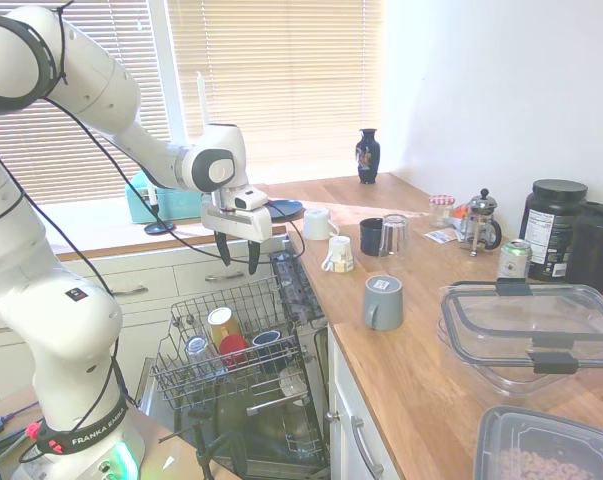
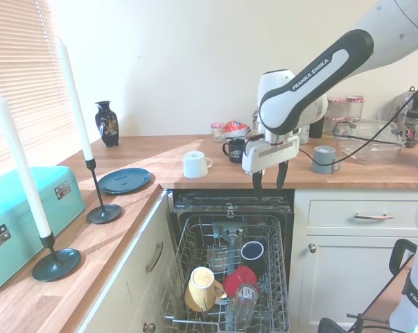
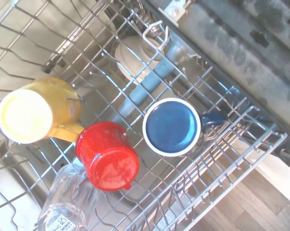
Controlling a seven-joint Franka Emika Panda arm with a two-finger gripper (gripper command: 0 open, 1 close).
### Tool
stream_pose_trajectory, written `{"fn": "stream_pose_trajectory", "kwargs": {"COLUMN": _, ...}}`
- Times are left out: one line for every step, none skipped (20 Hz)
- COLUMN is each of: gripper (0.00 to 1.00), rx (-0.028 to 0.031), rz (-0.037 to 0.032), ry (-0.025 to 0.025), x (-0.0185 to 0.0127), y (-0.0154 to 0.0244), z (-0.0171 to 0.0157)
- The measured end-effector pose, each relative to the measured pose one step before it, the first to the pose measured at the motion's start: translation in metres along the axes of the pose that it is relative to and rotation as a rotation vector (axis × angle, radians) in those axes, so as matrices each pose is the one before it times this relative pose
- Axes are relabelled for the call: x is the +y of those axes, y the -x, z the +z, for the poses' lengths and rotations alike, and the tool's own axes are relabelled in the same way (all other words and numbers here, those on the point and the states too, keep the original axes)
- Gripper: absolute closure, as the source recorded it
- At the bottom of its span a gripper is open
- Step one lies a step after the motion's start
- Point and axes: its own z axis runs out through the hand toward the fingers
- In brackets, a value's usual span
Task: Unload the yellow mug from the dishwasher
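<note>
The yellow mug point(image 1: 220, 324) point(image 2: 201, 288) point(image 3: 36, 111) lies upside down and tilted in the grey wire rack point(image 1: 186, 372) point(image 2: 184, 254) point(image 3: 241, 159) of the open dishwasher point(image 2: 231, 208), its pale base facing up. A red cup point(image 1: 233, 347) point(image 2: 240, 279) point(image 3: 107, 157) sits right beside it. My gripper point(image 1: 238, 253) point(image 2: 267, 181) hangs open and empty above the back of the rack, well clear of the mug.
A blue-based mug point(image 1: 267, 339) point(image 2: 252, 251) point(image 3: 172, 127) and a clear glass point(image 1: 197, 350) point(image 2: 240, 303) point(image 3: 65, 207) share the rack. On the wooden counter point(image 1: 421, 370) stand white mugs point(image 1: 317, 224) point(image 2: 195, 164), a grey cup point(image 1: 383, 302), a plastic container point(image 1: 531, 335). Candlesticks point(image 2: 98, 187) and a blue plate point(image 2: 125, 180) sit on the other side.
</note>
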Motion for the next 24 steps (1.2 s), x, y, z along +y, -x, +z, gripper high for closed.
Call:
{"fn": "stream_pose_trajectory", "kwargs": {"gripper": 0.0, "rx": -0.00064, "rz": 0.00001, "ry": 0.00067, "x": -0.00003, "y": -0.00002, "z": 0.00043}}
{"fn": "stream_pose_trajectory", "kwargs": {"gripper": 0.0, "rx": -0.00039, "rz": -0.00002, "ry": 0.00042, "x": 0.00001, "y": 0.00002, "z": 0.00018}}
{"fn": "stream_pose_trajectory", "kwargs": {"gripper": 0.0, "rx": -0.00133, "rz": -0.00023, "ry": 0.00147, "x": -0.00004, "y": 0.00006, "z": 0.00084}}
{"fn": "stream_pose_trajectory", "kwargs": {"gripper": 0.0, "rx": -0.00224, "rz": -0.00097, "ry": 0.00311, "x": -0.00013, "y": 0.00019, "z": 0.00171}}
{"fn": "stream_pose_trajectory", "kwargs": {"gripper": 0.0, "rx": 0.00105, "rz": -0.00445, "ry": 0.00364, "x": -0.00058, "y": 0.00023, "z": 0.00236}}
{"fn": "stream_pose_trajectory", "kwargs": {"gripper": 0.0, "rx": 0.00494, "rz": -0.00896, "ry": 0.0039, "x": -0.00119, "y": 0.00059, "z": 0.0034}}
{"fn": "stream_pose_trajectory", "kwargs": {"gripper": 0.0, "rx": 0.00607, "rz": -0.01115, "ry": 0.00567, "x": -0.00146, "y": 0.00132, "z": 0.00398}}
{"fn": "stream_pose_trajectory", "kwargs": {"gripper": 0.0, "rx": 0.00879, "rz": -0.01215, "ry": 0.00136, "x": -0.0025, "y": 0.00148, "z": 0.00356}}
{"fn": "stream_pose_trajectory", "kwargs": {"gripper": 0.0, "rx": 0.00829, "rz": -0.01284, "ry": 0.00067, "x": -0.00332, "y": 0.00167, "z": 0.00307}}
{"fn": "stream_pose_trajectory", "kwargs": {"gripper": 0.0, "rx": 0.00388, "rz": -0.01188, "ry": -0.00051, "x": -0.00439, "y": 0.00294, "z": 0.00373}}
{"fn": "stream_pose_trajectory", "kwargs": {"gripper": 0.0, "rx": 0.00399, "rz": -0.01104, "ry": 0.00001, "x": -0.00539, "y": 0.00376, "z": 0.0047}}
{"fn": "stream_pose_trajectory", "kwargs": {"gripper": 0.0, "rx": 0.00912, "rz": -0.01421, "ry": 0.00079, "x": -0.0065, "y": 0.00432, "z": 0.00593}}
{"fn": "stream_pose_trajectory", "kwargs": {"gripper": 0.0, "rx": 0.01094, "rz": -0.01693, "ry": 0.00139, "x": -0.00801, "y": 0.00579, "z": 0.00726}}
{"fn": "stream_pose_trajectory", "kwargs": {"gripper": 0.0, "rx": 0.01307, "rz": -0.01728, "ry": 0.00233, "x": -0.00798, "y": 0.00585, "z": 0.00795}}
{"fn": "stream_pose_trajectory", "kwargs": {"gripper": 0.0, "rx": 0.01666, "rz": -0.01928, "ry": 0.00375, "x": -0.00854, "y": 0.00691, "z": 0.00858}}
{"fn": "stream_pose_trajectory", "kwargs": {"gripper": 0.0, "rx": 0.01312, "rz": -0.02043, "ry": 0.00355, "x": -0.00794, "y": 0.00726, "z": 0.00834}}
{"fn": "stream_pose_trajectory", "kwargs": {"gripper": 0.0, "rx": 0.00761, "rz": -0.01943, "ry": 0.00538, "x": -0.00722, "y": 0.00771, "z": 0.00788}}
{"fn": "stream_pose_trajectory", "kwargs": {"gripper": 0.0, "rx": 0.00479, "rz": -0.0206, "ry": 0.00556, "x": -0.00629, "y": 0.00665, "z": 0.00725}}
{"fn": "stream_pose_trajectory", "kwargs": {"gripper": 0.0, "rx": 0.00561, "rz": -0.02139, "ry": 0.00494, "x": -0.007, "y": 0.00583, "z": 0.00665}}
{"fn": "stream_pose_trajectory", "kwargs": {"gripper": 0.0, "rx": 0.00512, "rz": -0.02301, "ry": 0.00546, "x": -0.00742, "y": 0.00457, "z": 0.00572}}
{"fn": "stream_pose_trajectory", "kwargs": {"gripper": 0.0, "rx": 0.00489, "rz": -0.02414, "ry": 0.00642, "x": -0.00829, "y": 0.00317, "z": 0.00504}}
{"fn": "stream_pose_trajectory", "kwargs": {"gripper": 0.0, "rx": 0.00313, "rz": -0.02725, "ry": 0.00489, "x": -0.00906, "y": 0.00237, "z": 0.00447}}
{"fn": "stream_pose_trajectory", "kwargs": {"gripper": 0.0, "rx": 0.00259, "rz": -0.02792, "ry": 0.00189, "x": -0.01019, "y": 0.00167, "z": 0.00377}}
{"fn": "stream_pose_trajectory", "kwargs": {"gripper": 0.0, "rx": -0.00204, "rz": -0.02371, "ry": -0.00155, "x": -0.00956, "y": 0.00073, "z": 0.00345}}
